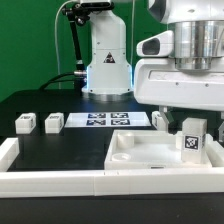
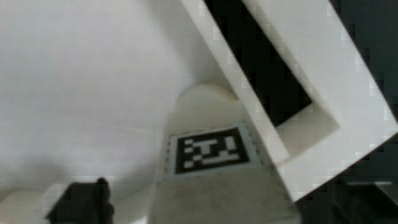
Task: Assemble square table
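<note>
The white square tabletop (image 1: 140,152) lies tray-like on the black table at the exterior view's right front. My gripper (image 1: 190,126) is above its right near corner, open around a white tagged leg (image 1: 190,141) that stands upright on the tabletop. In the wrist view the leg (image 2: 217,150) with its tag runs out from my gripper (image 2: 217,208) over the tabletop's white surface (image 2: 89,90) near its rim (image 2: 294,90). One dark fingertip (image 2: 82,200) shows beside the leg. The contact between leg and tabletop is hidden.
Two loose leg blocks (image 1: 25,123) (image 1: 53,123) stand at the exterior view's left, and another (image 1: 160,119) behind the tabletop. The marker board (image 1: 105,120) lies at the middle back. A long white border rail (image 1: 60,181) runs along the front and left. The robot base (image 1: 105,60) stands behind.
</note>
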Controlling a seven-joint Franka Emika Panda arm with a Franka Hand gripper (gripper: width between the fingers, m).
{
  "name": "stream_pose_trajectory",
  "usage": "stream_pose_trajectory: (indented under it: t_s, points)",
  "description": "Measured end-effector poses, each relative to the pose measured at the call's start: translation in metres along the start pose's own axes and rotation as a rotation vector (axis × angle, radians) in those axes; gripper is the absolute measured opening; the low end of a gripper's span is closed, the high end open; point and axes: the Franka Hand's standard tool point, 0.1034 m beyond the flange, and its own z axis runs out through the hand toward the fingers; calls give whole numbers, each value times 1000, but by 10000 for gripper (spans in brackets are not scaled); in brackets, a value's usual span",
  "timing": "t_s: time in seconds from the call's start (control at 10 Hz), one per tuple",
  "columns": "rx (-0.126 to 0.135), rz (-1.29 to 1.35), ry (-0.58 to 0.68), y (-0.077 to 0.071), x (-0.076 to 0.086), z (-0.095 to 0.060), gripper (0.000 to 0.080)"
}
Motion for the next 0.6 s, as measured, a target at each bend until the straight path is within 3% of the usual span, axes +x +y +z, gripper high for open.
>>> stream_pose_trajectory:
  t_s: [0.1,0.6]
  points:
    - [5,-53,0,0,-2,-5,641]
    - [33,-347,5,9,-7,-32,648]
